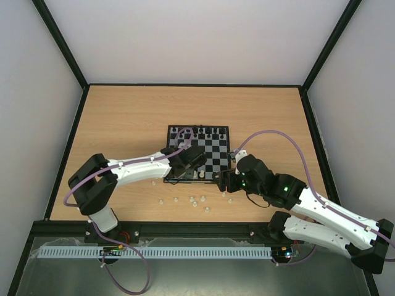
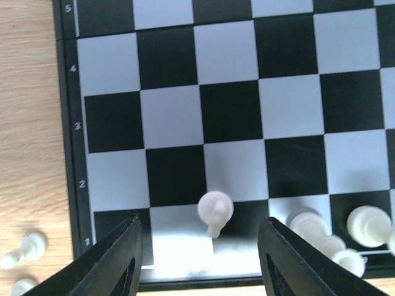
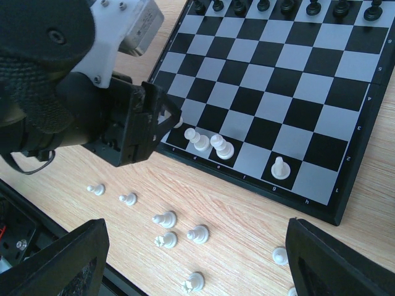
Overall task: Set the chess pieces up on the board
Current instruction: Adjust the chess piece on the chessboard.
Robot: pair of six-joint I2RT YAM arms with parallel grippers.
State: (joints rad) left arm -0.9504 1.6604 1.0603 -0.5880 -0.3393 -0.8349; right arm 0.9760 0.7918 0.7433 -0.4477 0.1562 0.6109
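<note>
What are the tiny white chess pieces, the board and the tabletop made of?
Small cream chess pieces: probably plastic, smooth, matte. Black-and-white chessboard: glossy, blurry reflection on its near row; plastic or laminate. Pale brown tabletop: wood-grain lines, maybe laminate.

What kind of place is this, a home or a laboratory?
Probably a robot laboratory cell: plain white panels enclose the wooden table, with a left arm and right arm at its edge.
</note>
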